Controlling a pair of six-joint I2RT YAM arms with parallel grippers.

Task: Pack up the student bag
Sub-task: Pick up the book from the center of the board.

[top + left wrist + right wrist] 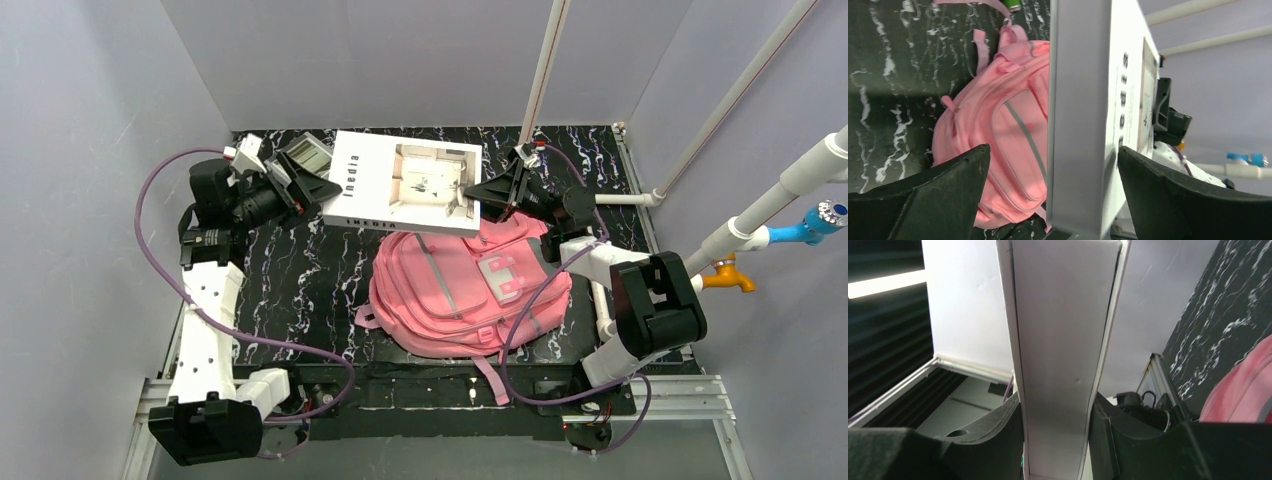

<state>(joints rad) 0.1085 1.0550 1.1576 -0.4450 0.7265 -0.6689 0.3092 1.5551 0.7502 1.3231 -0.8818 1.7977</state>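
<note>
The student bag lies flat on the black marbled table, pink with a grey stripe and a white-pink buckle patch. A white hardcover book hangs level above the bag's top end. My right gripper is shut on the book's right edge, and in the right wrist view both pads press the book at the right gripper. My left gripper stands open at the book's left edge. In the left wrist view the book sits between the wide jaws of the left gripper with a gap on the left side only, the bag beneath.
A small grey-white item lies at the back left behind the left gripper. A green object shows near the bag's straps. A white post rises at the back, and white pipes with blue and orange fittings stand at right.
</note>
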